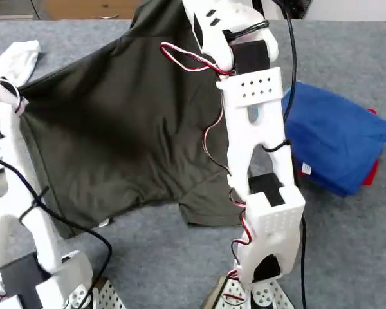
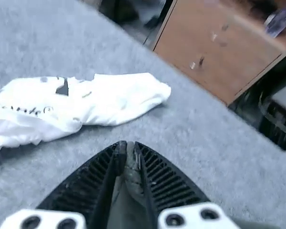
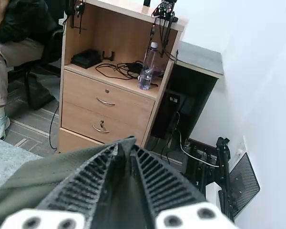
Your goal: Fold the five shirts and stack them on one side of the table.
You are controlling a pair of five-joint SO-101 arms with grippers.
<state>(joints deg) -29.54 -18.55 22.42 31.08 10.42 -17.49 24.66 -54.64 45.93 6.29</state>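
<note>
The dark olive shirt (image 1: 116, 129) lies partly spread over the middle of the grey table (image 1: 354, 257), its far end lifted. The left gripper (image 2: 127, 148) is clamped on a fold of its fabric at the shirt's left edge, just beside a crumpled white shirt (image 2: 76, 102). The right arm (image 1: 257, 161) extends forward across the shirt, and the right gripper (image 3: 126, 145) is closed on the raised far hem. A folded blue shirt (image 1: 334, 135) rests on a red shirt (image 1: 372, 170) at the table's right side.
</note>
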